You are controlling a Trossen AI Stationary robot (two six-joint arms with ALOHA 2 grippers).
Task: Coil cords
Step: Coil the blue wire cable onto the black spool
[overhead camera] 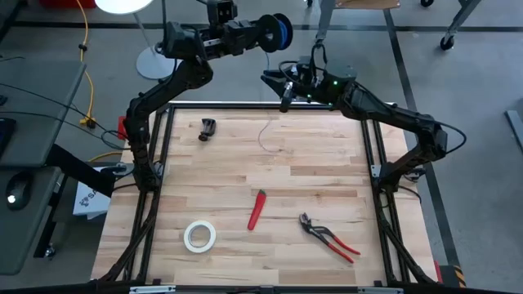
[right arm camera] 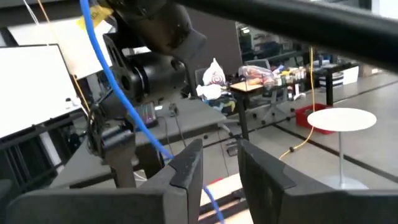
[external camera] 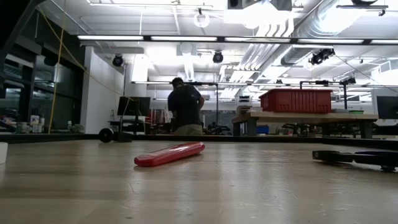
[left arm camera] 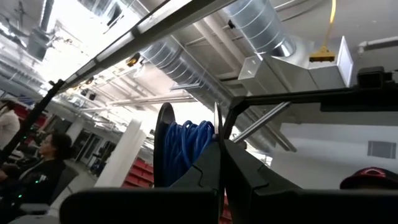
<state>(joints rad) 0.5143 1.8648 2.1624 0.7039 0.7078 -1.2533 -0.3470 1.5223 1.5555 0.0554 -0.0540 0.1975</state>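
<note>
Blue wire [right arm camera: 118, 93] on unlabelled spool [overhead camera: 280, 31], no legible writing

Tape roll [overhead camera: 199, 236] lies left of marker [overhead camera: 257, 209]; pliers [overhead camera: 327, 237] right.

The high view looks straight down from well above, taking in the whole table [overhead camera: 245, 175] and both arms at its far edge. The low view sits at tabletop level, facing level across the wood into the room; the red tool [external camera: 170, 154] lies close before it, also seen in the high view, with a person [external camera: 185, 107] far behind.

The left wrist view peers upward past the left gripper [left arm camera: 219, 163] toward the ceiling; the spool [left arm camera: 180, 149] sits right at the fingers. The right wrist view looks forward past the right gripper [right arm camera: 219, 163], the blue wire [right arm camera: 118, 93] running just beyond it, with the left arm close behind.
</note>
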